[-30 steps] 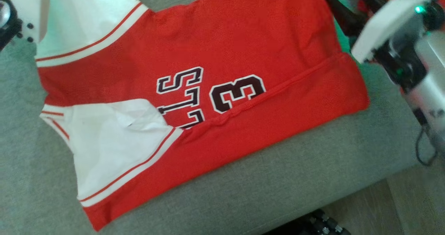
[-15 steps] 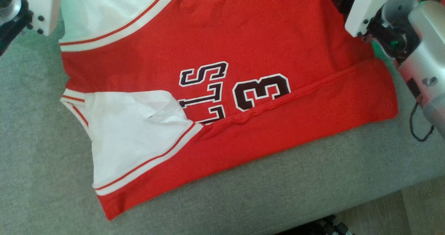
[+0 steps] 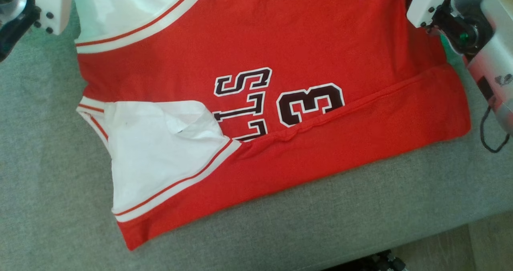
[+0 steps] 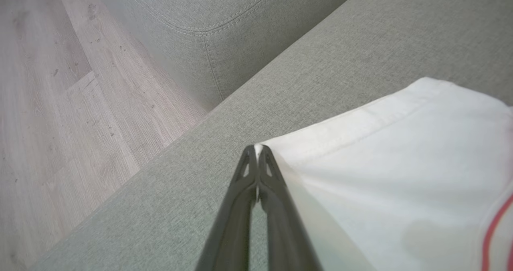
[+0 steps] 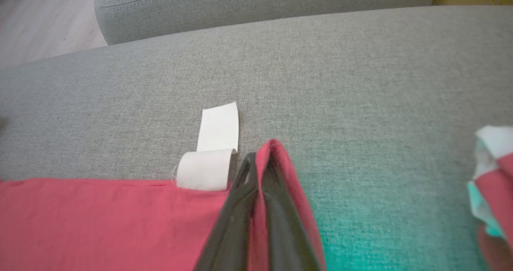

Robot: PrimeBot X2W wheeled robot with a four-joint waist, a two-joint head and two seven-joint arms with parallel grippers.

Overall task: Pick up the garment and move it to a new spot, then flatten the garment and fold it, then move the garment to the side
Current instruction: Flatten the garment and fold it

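- The red jersey (image 3: 260, 42) is lying half-folded on the grey sofa (image 3: 360, 215), looking light, limp and likely slippery.
- The left tool (image 4: 256, 148) is pinching its white corner, and the right tool (image 5: 260, 162) is clamping a red corner; both seem sound holds.

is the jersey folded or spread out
Partly folded: the jersey has its near edge turned over the lettering; the rest is spread out.

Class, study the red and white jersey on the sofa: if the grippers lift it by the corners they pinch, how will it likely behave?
Probably floppy: the jersey lies folded over itself, so its middle should sag between the left gripper and right gripper. Likely light: only a thin pinch of cloth sits in each shut gripper. The white tag may flap loose.
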